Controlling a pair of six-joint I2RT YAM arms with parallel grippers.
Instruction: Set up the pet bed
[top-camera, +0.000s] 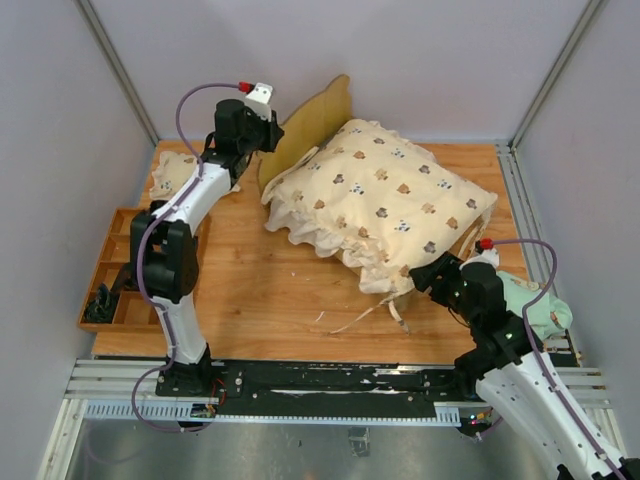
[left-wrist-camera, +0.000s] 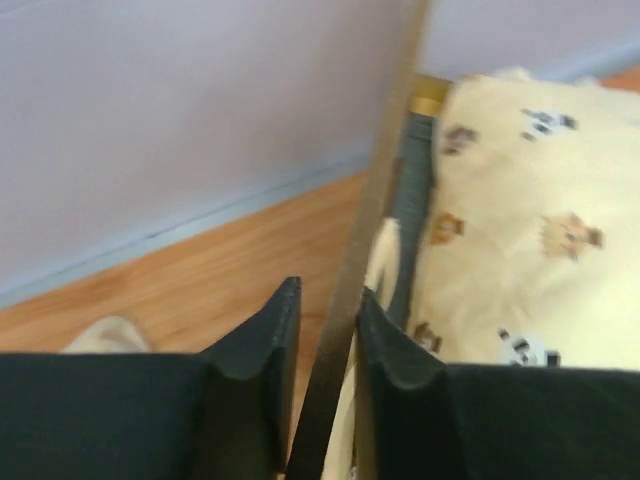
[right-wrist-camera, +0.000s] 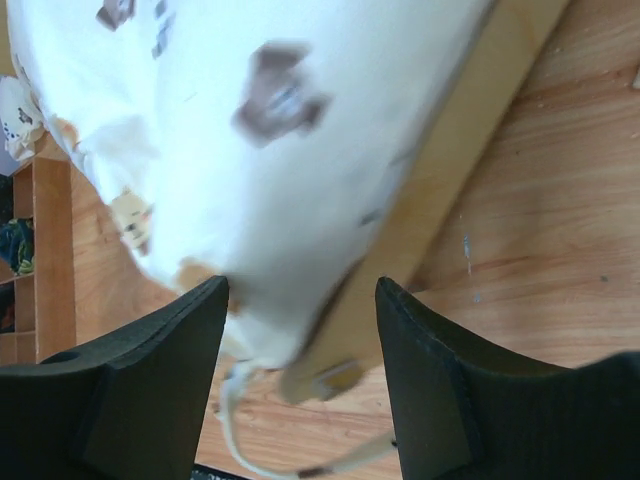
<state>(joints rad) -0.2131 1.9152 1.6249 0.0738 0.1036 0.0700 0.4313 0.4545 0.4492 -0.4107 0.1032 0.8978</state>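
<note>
The pet bed (top-camera: 322, 118) sits toward the far middle of the wooden counter (top-camera: 270, 290), its wavy headboard standing up at the far-left end. A cream bear-print quilt (top-camera: 385, 195) is heaped over it and hides most of the frame. Its ruffles spill over the near side, and thin ties trail onto the counter. The left jaws are up against the headboard's left edge. The right jaws meet the bed's near-right corner at the quilt's hem. The left pair stands nearly shut; from here I can't tell how wide the right pair stands. A wooden compartment tray (top-camera: 112, 275) lies at the counter's left edge, and a mint-green cloth (top-camera: 535, 305) at its right.
</note>
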